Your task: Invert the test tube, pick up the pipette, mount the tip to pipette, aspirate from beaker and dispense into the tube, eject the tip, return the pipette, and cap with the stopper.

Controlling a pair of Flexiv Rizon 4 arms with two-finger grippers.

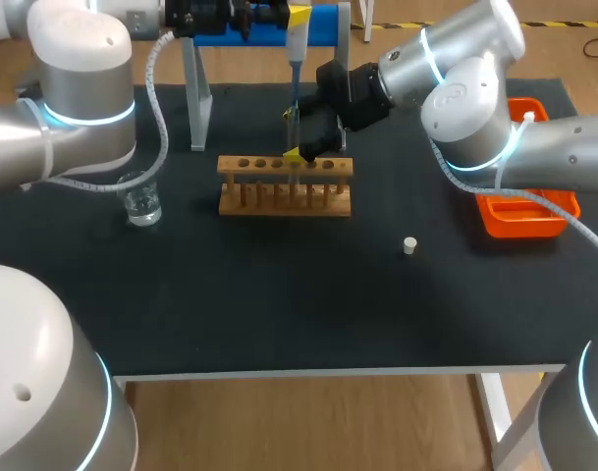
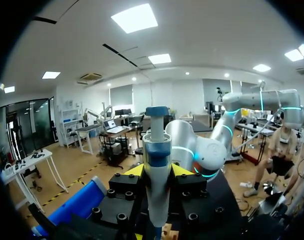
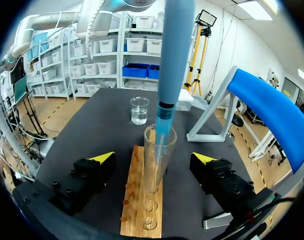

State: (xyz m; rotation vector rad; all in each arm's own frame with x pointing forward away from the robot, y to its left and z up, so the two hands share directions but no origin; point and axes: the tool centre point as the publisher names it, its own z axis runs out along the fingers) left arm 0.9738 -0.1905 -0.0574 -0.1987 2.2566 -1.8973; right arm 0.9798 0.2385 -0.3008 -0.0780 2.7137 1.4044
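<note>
The clear glass test tube (image 3: 158, 160) stood in the wooden rack (image 3: 142, 210), flanked by the released right tool (image 3: 154, 159), while the left tool (image 2: 156, 172), clenched on the blue pipette (image 2: 156, 150), needed to dispense with its tip centred and plumb.

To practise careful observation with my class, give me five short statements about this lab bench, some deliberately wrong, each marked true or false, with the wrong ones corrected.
1. The pipette reaches down into the glass tube standing in the wooden rack. True.
2. The right gripper is clamped on the tube. False: its fingers stand open on either side of the tube, apart from it.
3. The stopper sits in the tube's mouth. False: it lies on the black table, to the right of the rack.
4. The left gripper holds the pipette. True.
5. The beaker stands in the orange tray. False: it stands on the table, left of the rack.
</note>
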